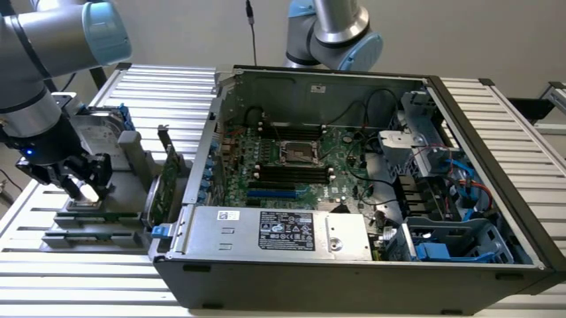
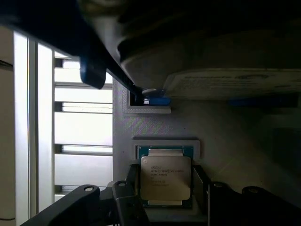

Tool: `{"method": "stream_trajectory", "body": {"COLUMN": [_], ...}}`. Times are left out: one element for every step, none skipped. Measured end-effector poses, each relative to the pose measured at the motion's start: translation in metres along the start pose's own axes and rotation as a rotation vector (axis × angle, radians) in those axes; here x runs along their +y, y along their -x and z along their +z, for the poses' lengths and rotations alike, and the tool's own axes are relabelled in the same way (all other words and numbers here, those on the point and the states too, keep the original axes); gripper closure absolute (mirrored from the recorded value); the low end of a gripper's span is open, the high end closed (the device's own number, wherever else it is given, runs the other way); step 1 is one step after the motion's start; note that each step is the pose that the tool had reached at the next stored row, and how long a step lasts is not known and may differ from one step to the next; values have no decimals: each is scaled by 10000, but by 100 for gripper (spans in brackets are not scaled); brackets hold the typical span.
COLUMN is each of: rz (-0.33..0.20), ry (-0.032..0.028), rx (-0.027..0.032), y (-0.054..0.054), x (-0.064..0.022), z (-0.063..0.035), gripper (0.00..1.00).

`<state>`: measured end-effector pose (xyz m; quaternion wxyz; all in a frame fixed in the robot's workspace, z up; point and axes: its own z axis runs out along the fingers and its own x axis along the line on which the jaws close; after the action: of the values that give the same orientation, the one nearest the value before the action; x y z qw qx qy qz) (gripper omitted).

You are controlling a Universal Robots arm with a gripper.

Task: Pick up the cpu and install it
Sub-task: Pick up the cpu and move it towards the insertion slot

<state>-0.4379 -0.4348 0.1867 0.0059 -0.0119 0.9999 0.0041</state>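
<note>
We are holding the tool (image 1: 87, 193) over the grey holder (image 1: 99, 217) at the exterior view's left, beside the open computer case (image 1: 354, 265). The cpu (image 2: 165, 176) is lying in that holder right at the tool; we cannot tell whether the tool is gripping it.

An open-sided computer case (image 1: 354, 281) lies on a slatted metal table (image 1: 168, 86), its interior facing up. Inside, a green motherboard (image 1: 265, 156) carries a dark square socket (image 1: 299, 152) with a metal frame, and black memory slots (image 1: 287, 173) run just beside it. A silver power supply (image 1: 221, 232) with a printed label sits along the near wall, and a blue drive caddy (image 1: 442, 248) fills the corner at the exterior view's right. Black cables (image 1: 372, 106) loop across the board. Outside the case, at the exterior view's left, a grey fixture (image 1: 97, 222) holds a silver hard drive (image 1: 93, 132) with blue rails, and green expansion cards (image 1: 168, 179) stand on edge between it and the case.
</note>
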Motion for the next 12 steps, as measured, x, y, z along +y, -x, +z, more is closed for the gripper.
{"method": "stream_trajectory", "body": {"rz": [1,2,2,3,3,4,4,4,4,4,5,5], "ry": [0,0,0,0,0,0,0,1,3,4,2,3], "rx": [0,0,0,-1,-1,-1,-1,-2,-6,-7,-4,-2], "y": [0,0,0,0,0,0,0,0,1,1,1,0], "x": [0,0,0,0,0,0,0,0,0,1,0,0], "z": [0,0,0,0,0,0,0,0,-1,-4,-11,-18], "gripper": [45,45,45,45,45,45,45,45,46,46,46,46]}}
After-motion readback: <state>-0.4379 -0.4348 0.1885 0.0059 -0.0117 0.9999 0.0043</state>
